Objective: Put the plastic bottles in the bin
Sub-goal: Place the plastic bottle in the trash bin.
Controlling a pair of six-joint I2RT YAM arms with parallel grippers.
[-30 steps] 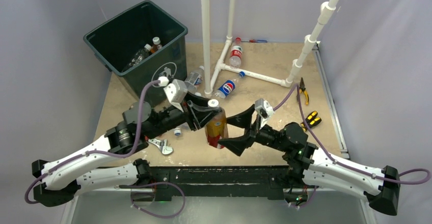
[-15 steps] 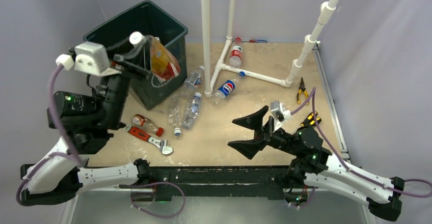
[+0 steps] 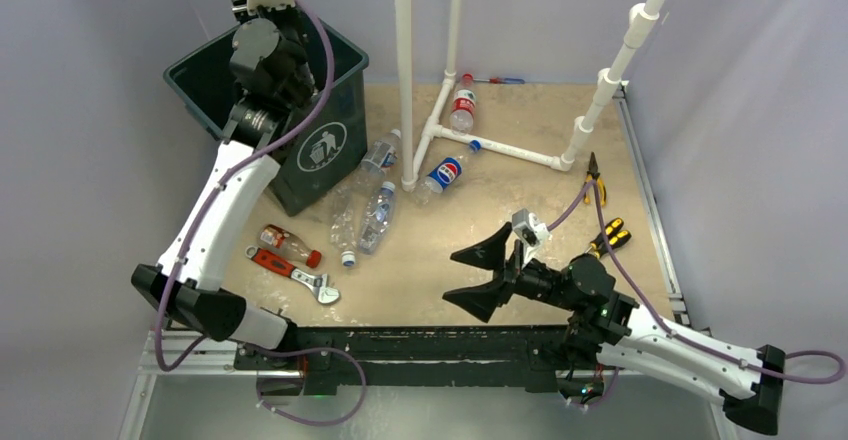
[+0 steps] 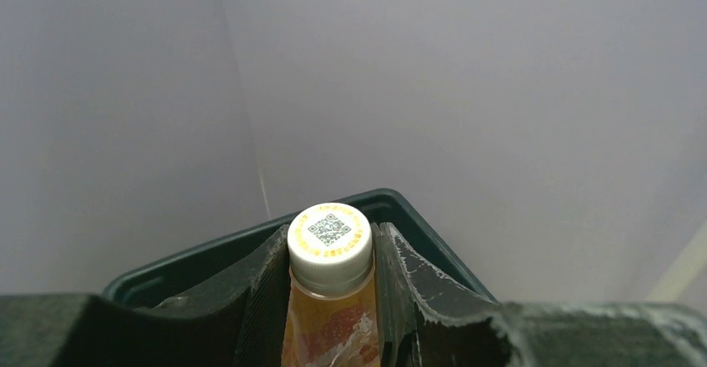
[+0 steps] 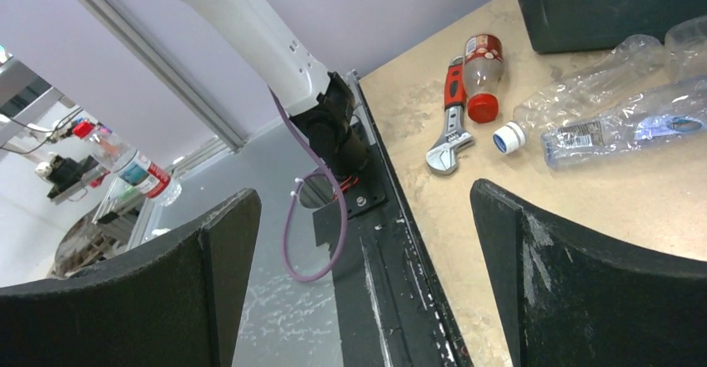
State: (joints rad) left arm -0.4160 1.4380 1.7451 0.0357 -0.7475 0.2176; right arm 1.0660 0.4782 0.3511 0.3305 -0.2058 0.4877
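Your left gripper (image 4: 331, 246) is closed on an amber bottle (image 4: 327, 325) just below its white, QR-printed cap, held up over the bin (image 4: 417, 217). It looks light, thin-walled and slick, so grip near the neck, likely its stiffest part. Your right gripper (image 3: 452, 277) hangs wide apart and empty above the table (image 3: 440, 250).

Tan table (image 3: 560, 210), green bin (image 3: 330, 155) far left, clear bottles (image 3: 378, 215) scattered, red wrench (image 3: 290, 268), pliers (image 3: 597, 180), white pipe frame (image 3: 500, 148)

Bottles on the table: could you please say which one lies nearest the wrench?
The small red-capped bottle lying alongside the wrench handle; every other bottle lies farther right.
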